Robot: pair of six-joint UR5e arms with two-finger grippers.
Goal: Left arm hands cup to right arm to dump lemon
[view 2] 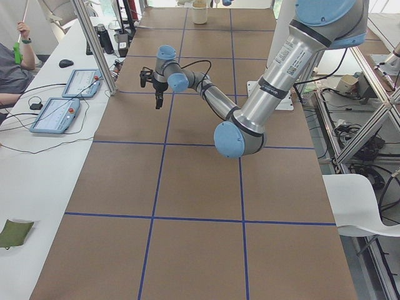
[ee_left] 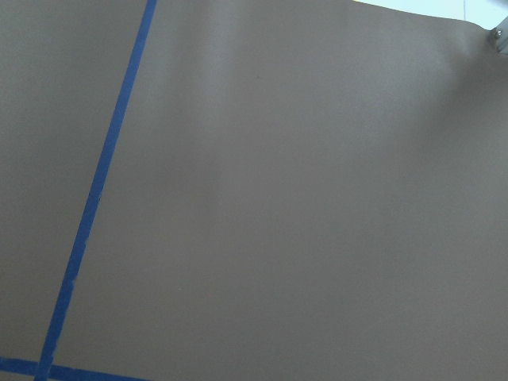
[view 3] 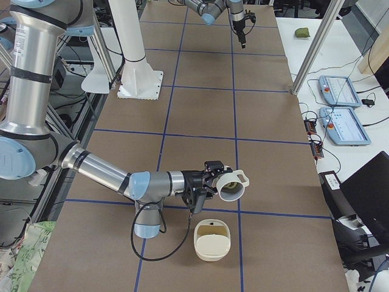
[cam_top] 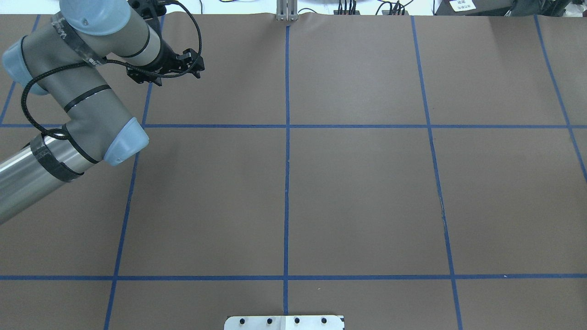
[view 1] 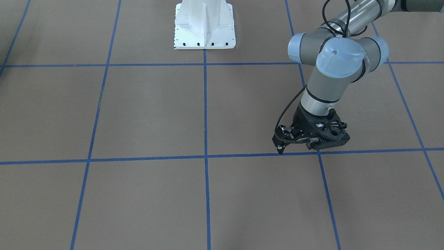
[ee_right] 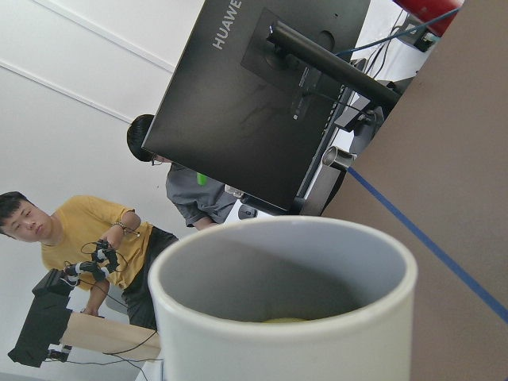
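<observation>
The off-white cup (view 3: 231, 190) hangs tipped on its side at the end of my right gripper (view 3: 214, 180), near arm in the exterior right view, above the table's right end. That gripper is closed on the cup. In the right wrist view the cup (ee_right: 238, 333) fills the bottom, and a sliver of the yellow lemon (ee_right: 282, 320) shows inside its grey wall. My left gripper (view 1: 279, 144) is empty and looks open, low over the table's far left; it also shows in the overhead view (cam_top: 176, 75).
A cream bowl-like container (view 3: 213, 240) stands on the table just below the tipped cup. The white robot base (view 1: 204, 26) is at the table's edge. Tablets (view 3: 340, 91), a monitor (ee_right: 262, 87) and two people (ee_right: 79, 230) are on the operators' side.
</observation>
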